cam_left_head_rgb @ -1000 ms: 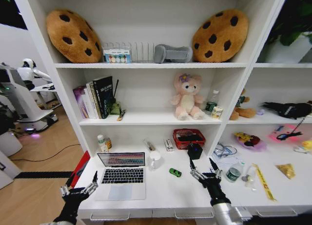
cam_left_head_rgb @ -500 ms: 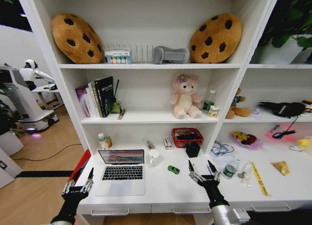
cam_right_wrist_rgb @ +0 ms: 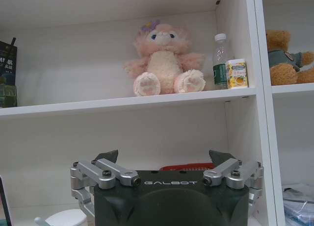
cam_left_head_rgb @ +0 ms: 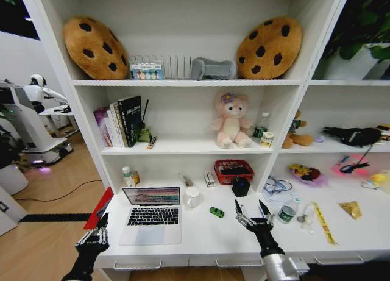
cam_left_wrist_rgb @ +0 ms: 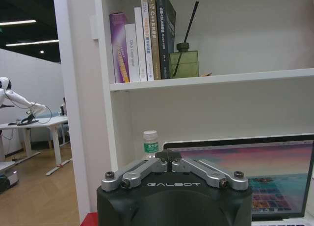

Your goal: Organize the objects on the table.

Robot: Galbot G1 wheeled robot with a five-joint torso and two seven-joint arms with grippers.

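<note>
The counter (cam_left_head_rgb: 207,238) is a long white top below white shelves. The laptop (cam_left_head_rgb: 152,215) stands open at its left part, screen lit and facing the robot. The green car (cam_left_head_rgb: 217,212) sits at about 3 o'clock from the laptop, apart from it, on bare white surface. A white mug (cam_left_head_rgb: 193,197) stands just beside the laptop's right edge, at 10 o'clock from the car. A red basket (cam_left_head_rgb: 234,171) rests toward the back, with a small black box (cam_left_head_rgb: 241,186) before it.

The right hand (cam_left_head_rgb: 254,211) hovers over the counter's front part, at 3 o'clock from the car and near it, fingers spread wide with nothing between them; the right wrist view shows both fingers (cam_right_wrist_rgb: 109,157) far apart, facing the shelf with the pink bear (cam_right_wrist_rgb: 165,59).

The left hand (cam_left_head_rgb: 93,235) hangs off the counter's left front corner, at 8 o'clock from the laptop. In the left wrist view its fingertips (cam_left_wrist_rgb: 169,156) meet, pinched together on nothing, with the laptop screen (cam_left_wrist_rgb: 265,177) just beyond.
</note>
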